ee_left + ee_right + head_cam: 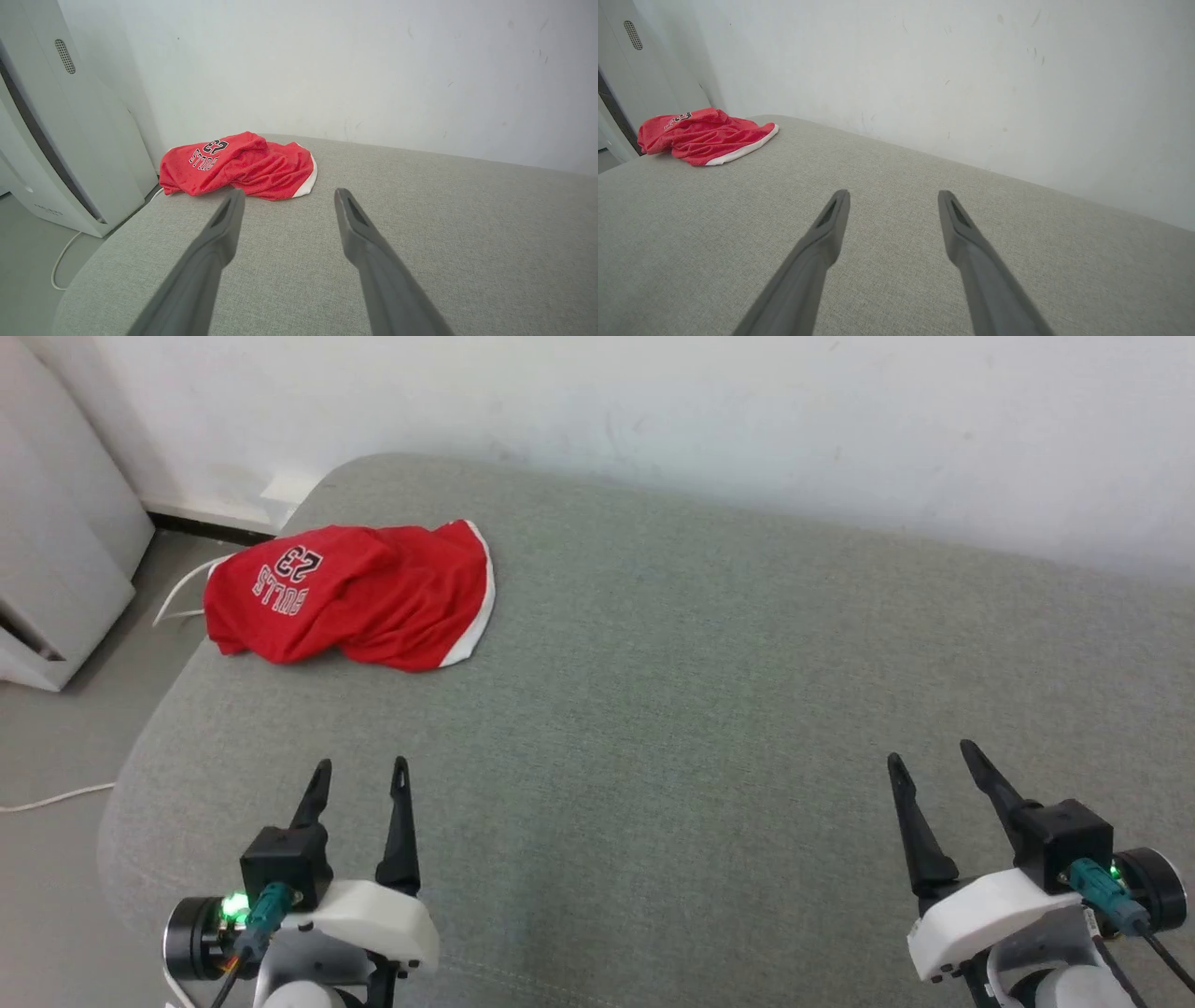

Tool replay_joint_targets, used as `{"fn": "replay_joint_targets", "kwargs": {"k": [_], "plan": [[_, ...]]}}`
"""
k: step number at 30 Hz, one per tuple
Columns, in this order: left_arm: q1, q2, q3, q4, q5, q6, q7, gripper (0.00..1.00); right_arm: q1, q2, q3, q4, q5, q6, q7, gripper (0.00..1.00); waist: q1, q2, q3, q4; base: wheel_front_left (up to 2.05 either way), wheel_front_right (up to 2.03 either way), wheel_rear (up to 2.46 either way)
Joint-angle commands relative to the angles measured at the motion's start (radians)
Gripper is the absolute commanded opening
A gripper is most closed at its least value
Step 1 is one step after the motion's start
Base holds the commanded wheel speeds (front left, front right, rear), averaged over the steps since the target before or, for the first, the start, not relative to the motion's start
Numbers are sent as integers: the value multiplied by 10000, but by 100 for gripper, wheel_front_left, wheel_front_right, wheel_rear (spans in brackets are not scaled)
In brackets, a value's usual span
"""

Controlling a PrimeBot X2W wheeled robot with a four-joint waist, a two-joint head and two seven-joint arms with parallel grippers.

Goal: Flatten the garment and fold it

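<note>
The crumpled garment (350, 593) lay at the far left corner of the grey cushion (653, 709), its long axis seemingly along the cushion's far edge, ahead of the nearer left gripper (361, 763) and well apart from the right gripper (932, 751), both spread wide and holding nothing
</note>
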Motion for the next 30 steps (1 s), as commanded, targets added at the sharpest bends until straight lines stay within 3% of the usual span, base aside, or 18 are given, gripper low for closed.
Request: {"fn": "replay_joint_targets", "kwargs": {"k": [1, 30], "plan": [[-174, 46, -17, 59, -101, 70, -115, 100, -149, 17, 4, 36, 78, -10, -98, 100, 0, 0, -5, 103, 0, 0, 0], [-155, 128, 80, 344, -521, 523, -722, 100, -291, 26, 125, 46, 180, -14, -407, 100, 0, 0, 55, 1612, 0, 0, 0]]}}
